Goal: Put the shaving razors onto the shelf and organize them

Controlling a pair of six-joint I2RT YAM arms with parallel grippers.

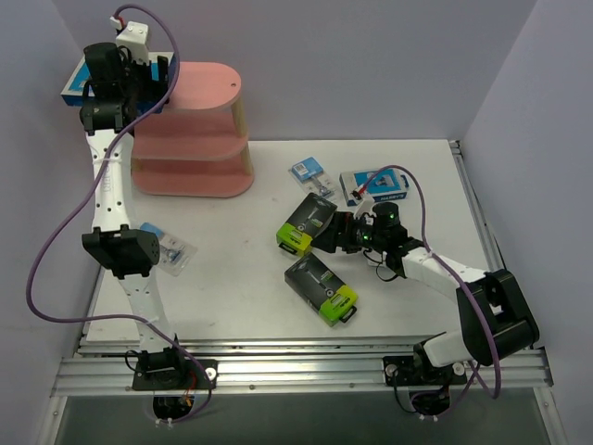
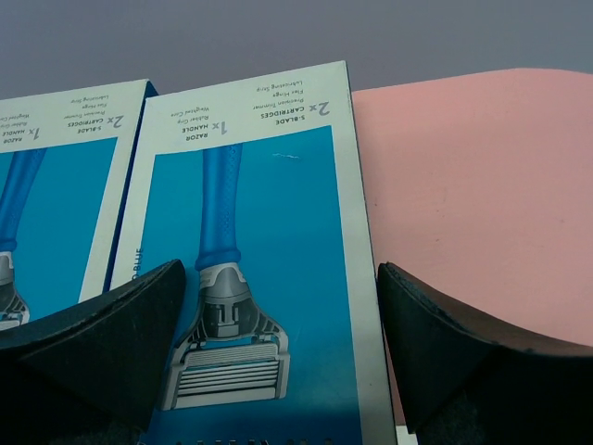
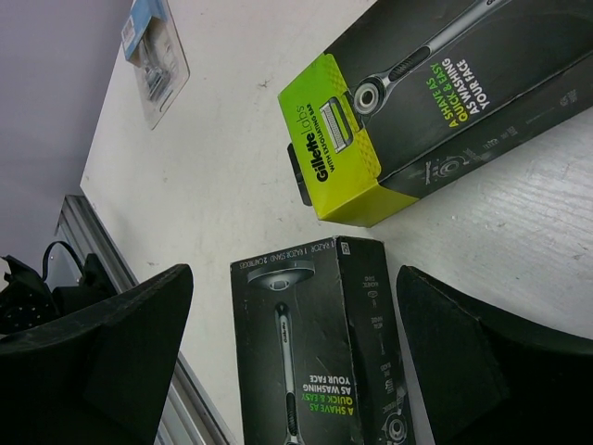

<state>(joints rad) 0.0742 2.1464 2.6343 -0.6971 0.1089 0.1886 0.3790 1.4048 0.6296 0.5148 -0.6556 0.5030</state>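
The pink shelf [image 1: 199, 130] stands at the back left. My left gripper [image 1: 139, 76] is over its top board [image 2: 463, 204]. It is open, its fingers astride a flat blue-and-white razor box [image 2: 250, 269]. A second such box [image 2: 46, 204] lies just to the left. My right gripper [image 1: 335, 232] is open and low over the table. A black razor box [image 3: 315, 352] lies between its fingers. Another black box with a lime-green end [image 3: 417, 111] lies just beyond. Both black boxes show in the top view, one [image 1: 306, 224] beside the right gripper and one [image 1: 321, 287] nearer the front.
A third blue-and-white box [image 1: 375, 185] and a blister pack [image 1: 310, 173] lie on the table behind the right gripper. Another blister pack [image 1: 171, 246] lies by the left arm's elbow. A metal rail [image 1: 296, 366] runs along the near edge.
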